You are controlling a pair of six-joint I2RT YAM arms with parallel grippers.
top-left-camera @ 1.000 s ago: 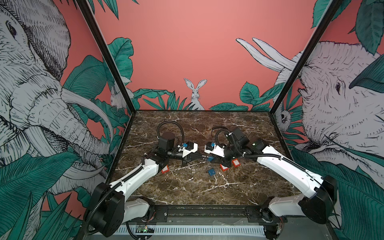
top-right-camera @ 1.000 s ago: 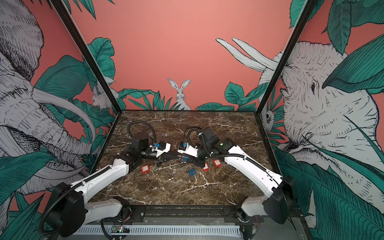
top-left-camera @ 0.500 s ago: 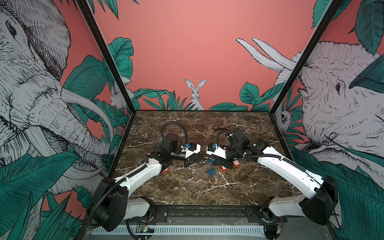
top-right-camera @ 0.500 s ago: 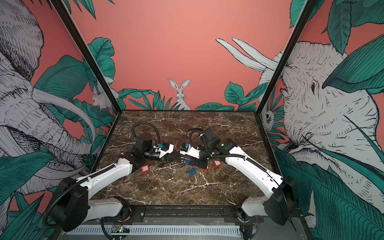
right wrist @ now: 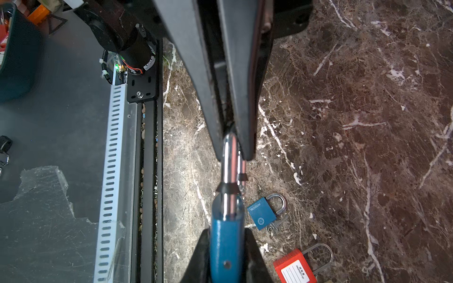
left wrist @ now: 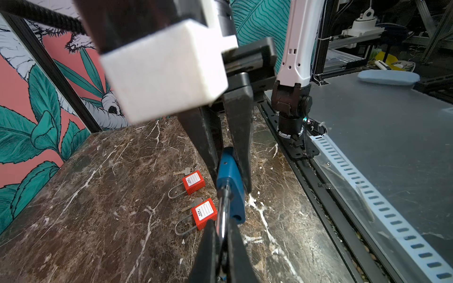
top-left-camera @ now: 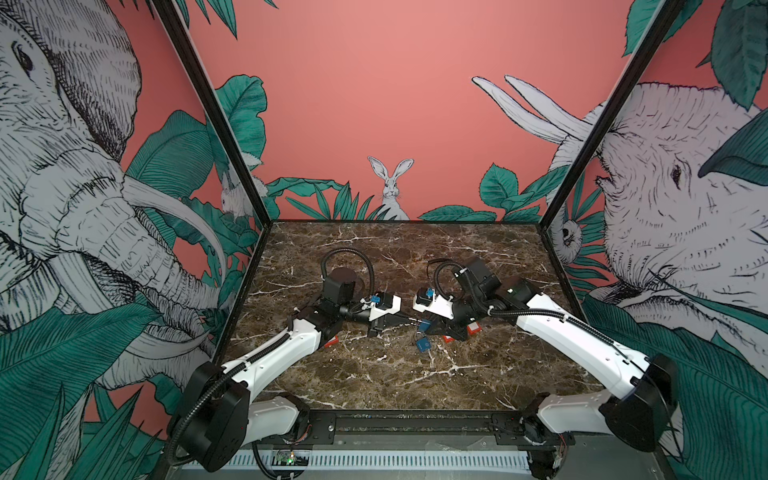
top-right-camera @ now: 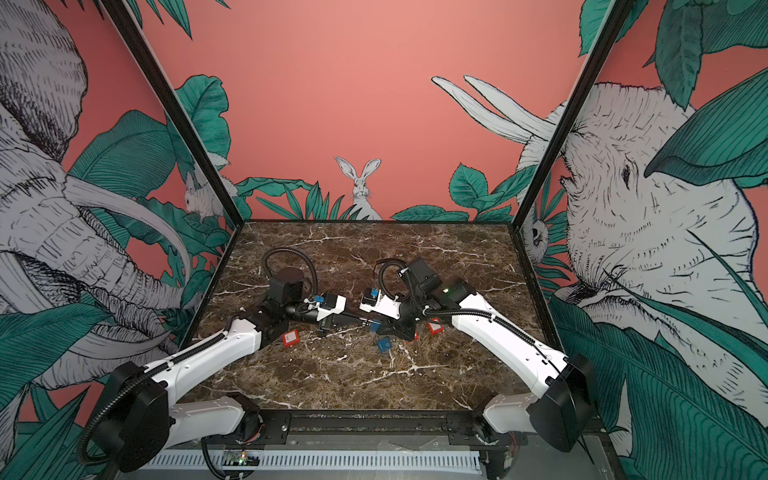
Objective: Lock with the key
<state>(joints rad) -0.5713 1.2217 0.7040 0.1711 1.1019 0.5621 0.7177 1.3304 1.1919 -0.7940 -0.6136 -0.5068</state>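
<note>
**Top views, then wrists: one blue padlock gripped from both ends**

Both top views show the two arms meeting near the middle of the marble table (top-left-camera: 374,386). The left gripper (top-left-camera: 409,320) and the right gripper (top-left-camera: 428,326) point at each other with their tips nearly touching. The held blue padlock (top-left-camera: 422,325) sits between them. A second blue padlock (top-left-camera: 423,344) lies on the table just in front of them. Red padlocks (top-right-camera: 290,337) lie around (one by the left arm, the others beside the right gripper).

Left wrist view: the left gripper (left wrist: 221,224) is clenched on the silver shackle (left wrist: 222,213) of the held blue padlock (left wrist: 231,186), above the marble. The blue body beyond the shackle is clamped between the fingers of the right gripper (left wrist: 232,176). Two red padlocks lie flat on the table just beside it, and a key (left wrist: 182,172) shows at the base of each.

Right wrist view: the right gripper (right wrist: 225,235) grasps the body of the held blue padlock by its two flat sides. The shackle (right wrist: 228,171) runs on into the closed tips of the left gripper (right wrist: 232,152). Near them the second blue padlock (right wrist: 262,216) lies flat, with a key at its base. One red padlock is partly in frame.
</note>
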